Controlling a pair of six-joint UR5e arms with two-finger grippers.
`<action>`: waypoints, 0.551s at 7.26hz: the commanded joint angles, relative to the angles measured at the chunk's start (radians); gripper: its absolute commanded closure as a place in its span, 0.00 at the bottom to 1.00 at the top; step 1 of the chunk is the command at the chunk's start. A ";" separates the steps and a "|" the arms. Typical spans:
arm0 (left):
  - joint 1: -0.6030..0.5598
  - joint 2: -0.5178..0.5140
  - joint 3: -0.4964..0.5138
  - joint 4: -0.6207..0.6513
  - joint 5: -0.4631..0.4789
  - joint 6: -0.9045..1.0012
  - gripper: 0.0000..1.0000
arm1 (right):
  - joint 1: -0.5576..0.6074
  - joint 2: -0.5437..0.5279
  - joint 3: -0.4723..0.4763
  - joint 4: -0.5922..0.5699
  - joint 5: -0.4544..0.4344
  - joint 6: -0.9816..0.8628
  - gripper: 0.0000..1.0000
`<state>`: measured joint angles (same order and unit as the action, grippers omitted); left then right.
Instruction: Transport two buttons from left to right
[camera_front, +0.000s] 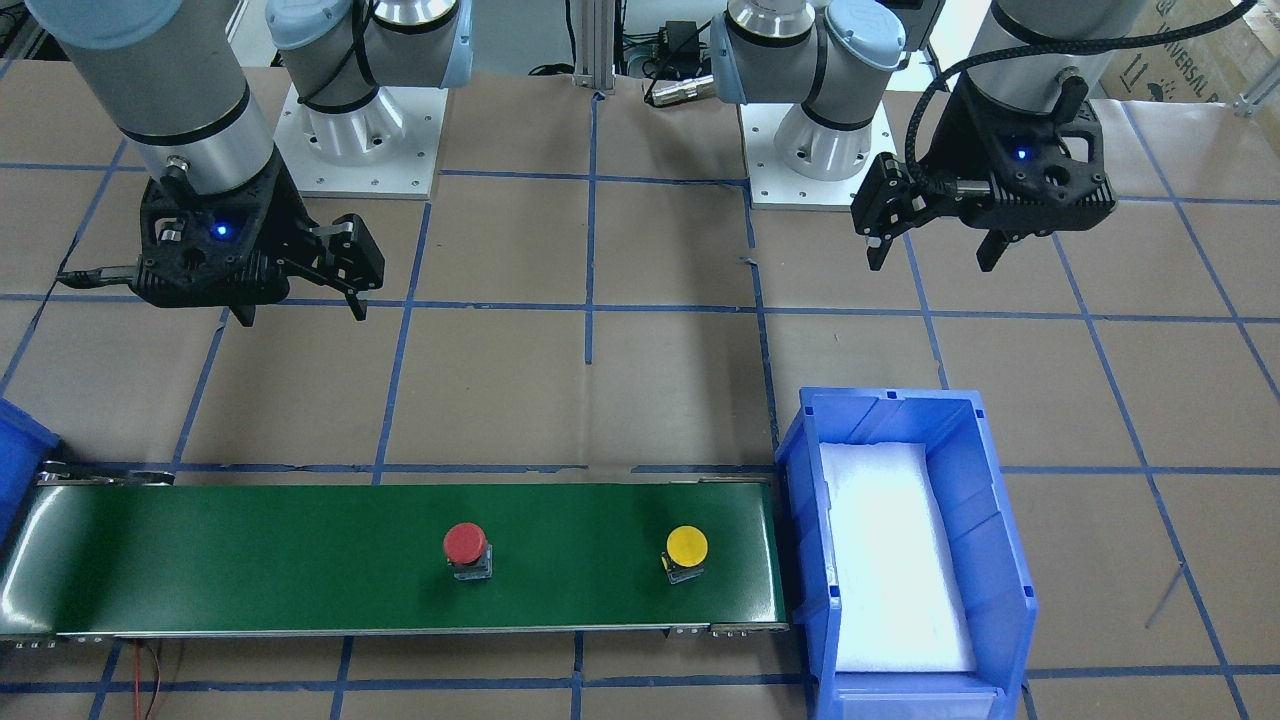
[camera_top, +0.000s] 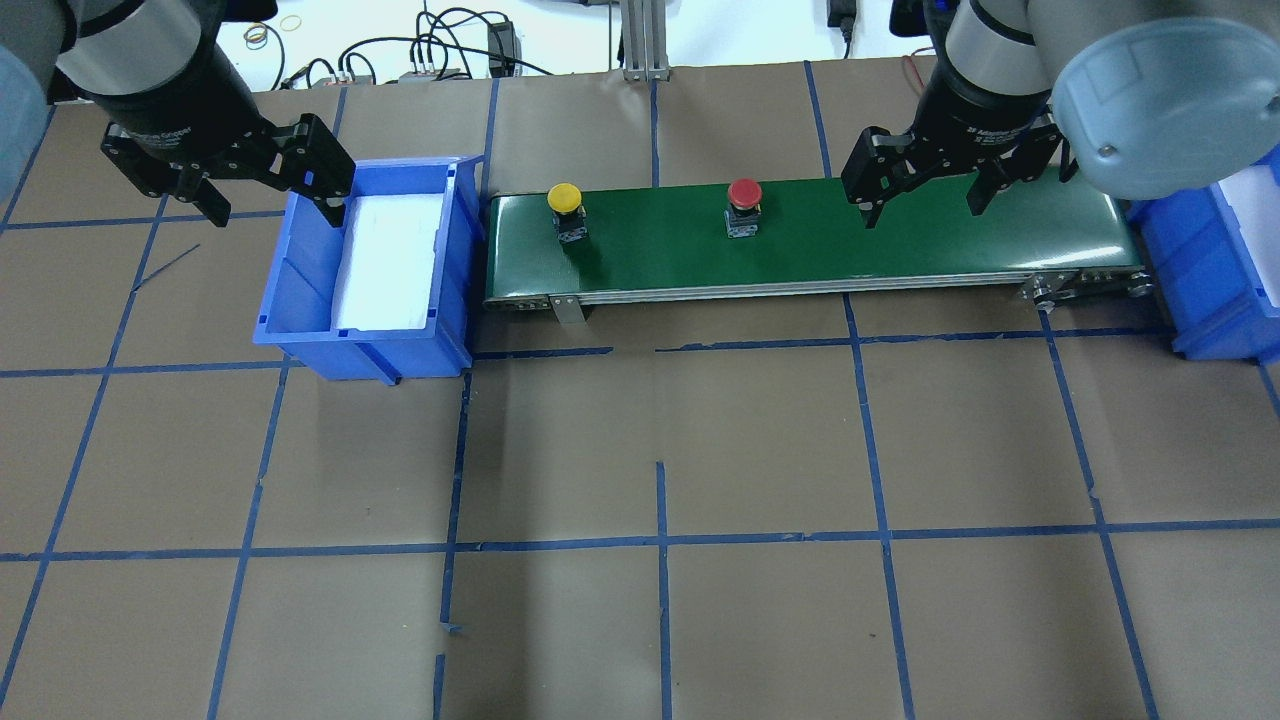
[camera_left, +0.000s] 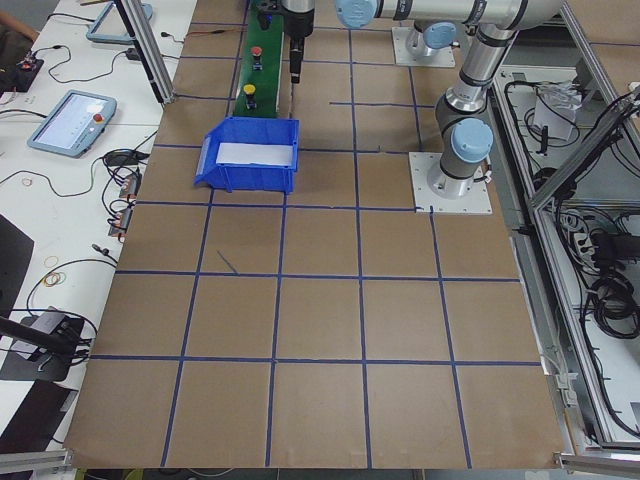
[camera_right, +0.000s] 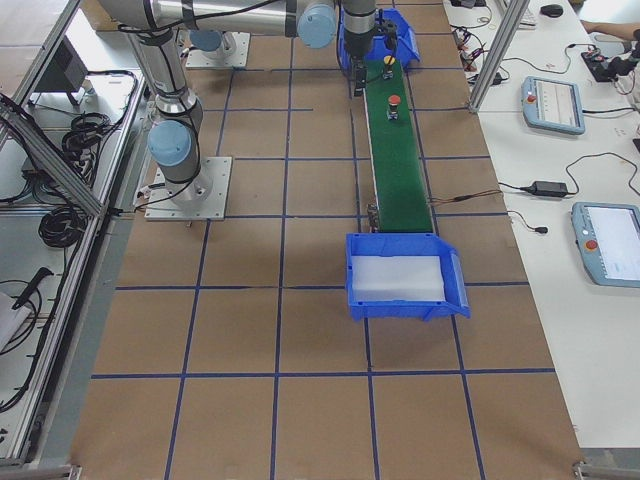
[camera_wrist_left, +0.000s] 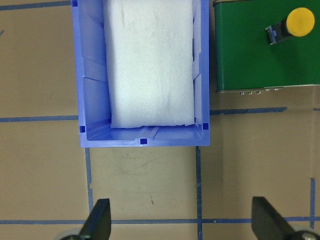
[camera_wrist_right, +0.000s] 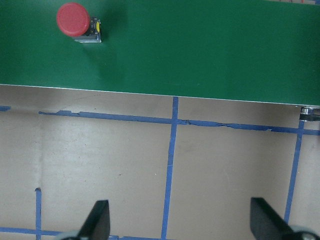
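Note:
Two buttons stand upright on the green conveyor belt (camera_front: 250, 560). The yellow button (camera_top: 565, 197) is near the belt's left end, next to the blue bin (camera_top: 300, 270). The red button (camera_top: 744, 192) is near the belt's middle. They also show in the front view as yellow (camera_front: 687, 546) and red (camera_front: 465, 543). My left gripper (camera_top: 275, 215) is open and empty, raised on the robot's side of the bin; its wrist view shows the yellow button (camera_wrist_left: 300, 21). My right gripper (camera_top: 923, 213) is open and empty, raised on the robot's side of the belt, right of the red button (camera_wrist_right: 73, 19).
The left blue bin (camera_front: 800, 450) holds only a white foam pad (camera_front: 895, 560). A second blue bin (camera_top: 1200, 260) stands past the belt's right end. The table is brown paper with a blue tape grid. Both arm bases (camera_front: 360, 140) stand at the robot's side.

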<state>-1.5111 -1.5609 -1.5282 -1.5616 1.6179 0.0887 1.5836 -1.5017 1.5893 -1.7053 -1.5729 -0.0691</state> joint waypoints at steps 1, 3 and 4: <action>0.003 0.002 -0.009 -0.003 0.000 0.000 0.00 | -0.001 0.001 0.001 -0.001 0.001 0.003 0.00; 0.002 0.002 -0.012 -0.005 0.000 0.000 0.00 | -0.008 0.001 0.001 0.001 0.002 -0.006 0.00; 0.003 0.002 -0.012 -0.006 0.000 0.000 0.00 | -0.017 0.006 0.004 0.000 -0.001 -0.011 0.00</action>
<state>-1.5090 -1.5586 -1.5390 -1.5660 1.6180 0.0890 1.5757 -1.4994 1.5916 -1.7051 -1.5717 -0.0735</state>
